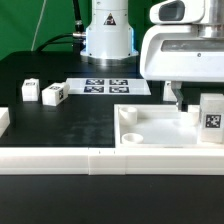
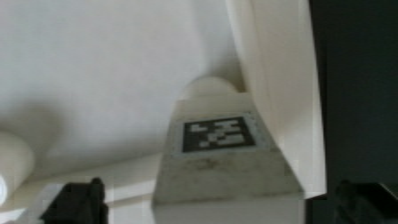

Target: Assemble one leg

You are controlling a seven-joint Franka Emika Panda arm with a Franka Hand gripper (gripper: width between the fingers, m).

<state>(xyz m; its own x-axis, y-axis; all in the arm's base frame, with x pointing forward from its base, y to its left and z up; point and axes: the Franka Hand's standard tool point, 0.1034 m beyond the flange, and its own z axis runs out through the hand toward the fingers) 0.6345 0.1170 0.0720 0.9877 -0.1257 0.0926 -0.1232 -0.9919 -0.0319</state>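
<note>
A white leg (image 1: 210,119) with a black-and-white tag stands at the right end of the large white tray-like part (image 1: 150,130). My gripper (image 1: 180,98) is down around its top, one finger on each side. In the wrist view the leg (image 2: 217,140) shows its tag, and its near end lies between my two dark fingertips (image 2: 75,203). There is a gap on each side, so my gripper (image 2: 217,205) is open and touches nothing. Two more small tagged legs (image 1: 29,91) (image 1: 52,95) lie on the black table at the left.
The marker board (image 1: 105,87) lies in front of the robot base (image 1: 107,35). A long white rail (image 1: 90,160) runs along the front. Another white piece (image 1: 3,120) sits at the left edge. The tray part's wall (image 2: 267,60) rises right beside the leg.
</note>
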